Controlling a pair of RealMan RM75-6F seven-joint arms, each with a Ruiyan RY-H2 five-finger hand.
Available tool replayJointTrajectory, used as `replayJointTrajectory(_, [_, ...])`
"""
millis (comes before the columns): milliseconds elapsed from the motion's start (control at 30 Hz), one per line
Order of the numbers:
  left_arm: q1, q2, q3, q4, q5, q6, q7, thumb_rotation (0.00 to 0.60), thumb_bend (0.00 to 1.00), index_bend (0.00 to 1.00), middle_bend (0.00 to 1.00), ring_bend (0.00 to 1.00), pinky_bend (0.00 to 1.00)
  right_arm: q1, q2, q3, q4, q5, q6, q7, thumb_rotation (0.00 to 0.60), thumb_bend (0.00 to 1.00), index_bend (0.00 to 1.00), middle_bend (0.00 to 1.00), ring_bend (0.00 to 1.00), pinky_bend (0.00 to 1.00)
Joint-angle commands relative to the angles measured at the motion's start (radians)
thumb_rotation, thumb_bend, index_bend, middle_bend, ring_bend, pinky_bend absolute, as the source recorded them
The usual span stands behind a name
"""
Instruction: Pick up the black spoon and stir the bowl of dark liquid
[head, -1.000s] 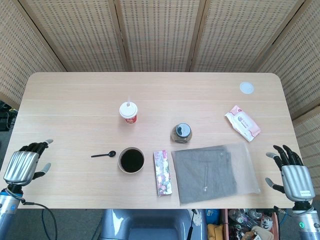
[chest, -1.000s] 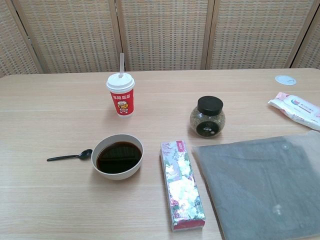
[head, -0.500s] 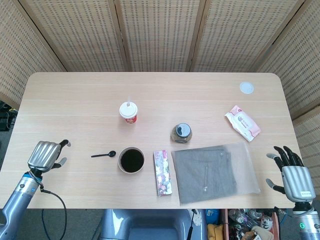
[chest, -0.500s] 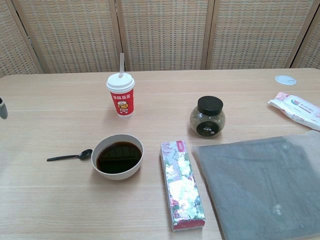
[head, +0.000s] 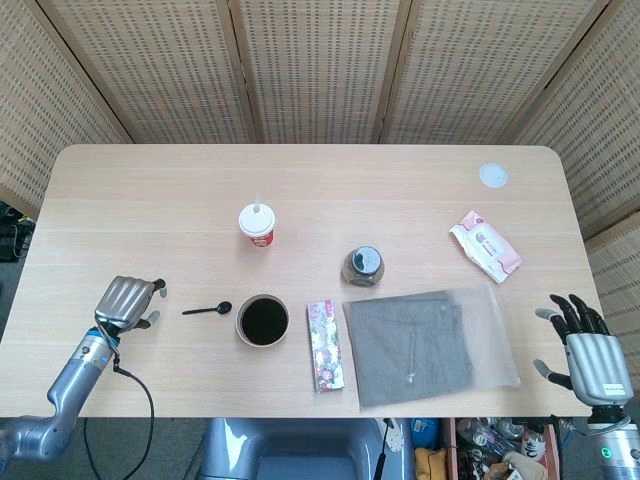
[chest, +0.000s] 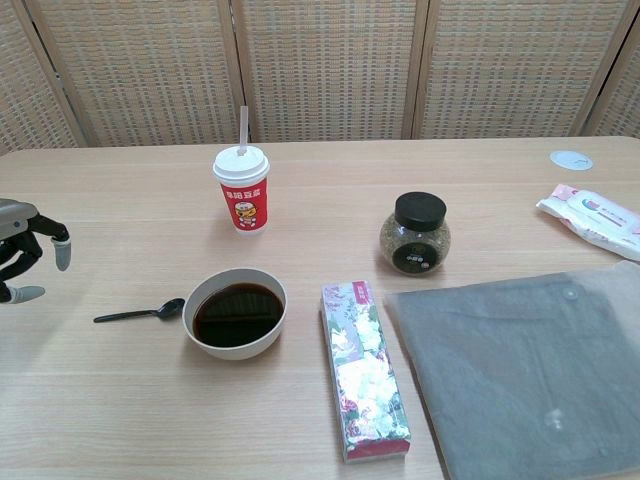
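Big pale wooden tabletop (head: 150, 200) in front of me, with a grey folded cloth in a clear plastic sleeve (head: 430, 345) taking up the 4 o'clock area. Next size down: a long floral-print box (head: 324, 343) near the front edge, a pink-and-white wipes pack (head: 484, 245) out at 2 o'clock, a red paper cup with white lid and straw (head: 257, 224) at about 11, and a small glass jar with a black lid (head: 362, 266) near the middle.

The round bowl of dark liquid (head: 262, 320) sits just left of the floral box. The thin black plastic spoon (head: 207, 310) lies flat at the bowl's 9 o'clock, scoop end almost touching the rim.

My left robot hand (head: 128, 300) hovers just beyond the handle tip, fingers curled with a gap to the thumb, holding nothing. My right robot hand (head: 583, 350) is parked off the 4 o'clock corner, fingers splayed, empty.

Worry: that spoon is flat and skinny, so I reckon my fingers could just skid it into the bowl and slosh liquid out.
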Motion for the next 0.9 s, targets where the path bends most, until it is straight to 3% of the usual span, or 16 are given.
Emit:
replayJointTrajectory(33, [-0.019,-0.026,0.000,0.017,-0.021,-0.020,0.009,0.600,0.36,0.45,0.80,0.77,0.79,-0.001,-0.001,0.000,0.004,0.003,-0.003,0.004,0.600,0.09,0.30,0.23,0.11,0.21])
replayJointTrajectory(900, [-0.069,-0.183,0.015,0.142,-0.129,-0.050,0.036,0.600,0.38,0.50,0.81,0.77,0.79,-0.012,0.005,-0.004,0.015,0.017,-0.007,0.016,0.600,0.09,0.30,0.24,0.11,0.21])
